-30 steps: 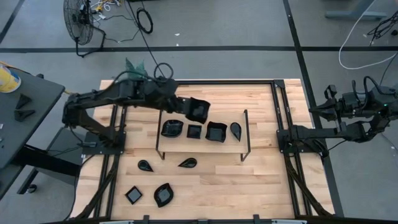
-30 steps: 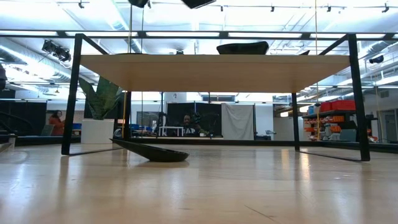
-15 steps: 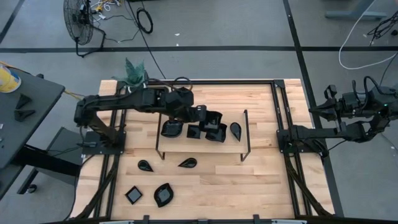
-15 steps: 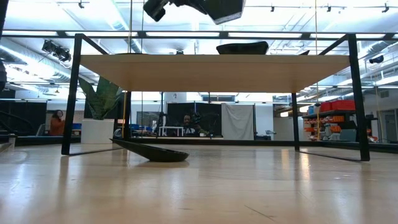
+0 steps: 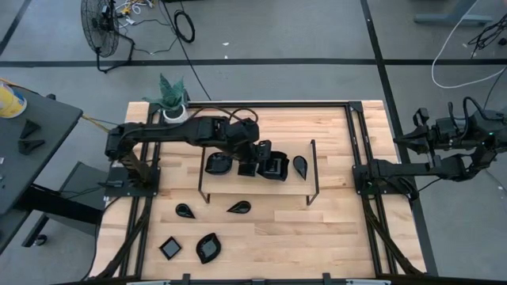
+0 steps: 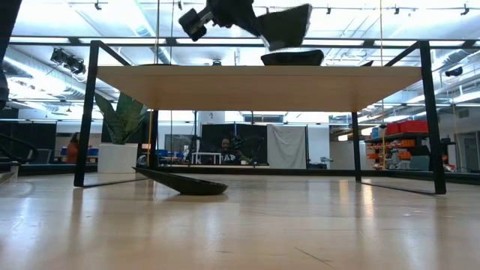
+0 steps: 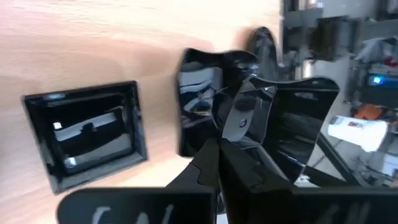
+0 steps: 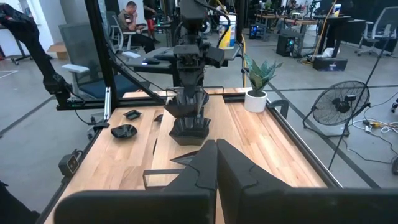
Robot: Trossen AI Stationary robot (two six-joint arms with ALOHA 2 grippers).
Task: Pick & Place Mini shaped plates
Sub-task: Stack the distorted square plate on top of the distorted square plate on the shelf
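Near the middle of the wooden desk [image 5: 333, 229], in the high view, the left gripper [image 5: 261, 153] pinches a glossy black square plate [image 5: 264, 150] above another square plate [image 5: 276, 168], while the right gripper's [image 8: 216, 144] fingers, in its wrist view, are pressed together beyond the desk's right edge.

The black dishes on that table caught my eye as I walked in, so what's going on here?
The left gripper is shut on a square black dish, holding it over the raised shelf just above another square dish lying there. More dishes sit on the shelf, and four more lie on the table in front of it. The right gripper waits shut, off the table's right edge.
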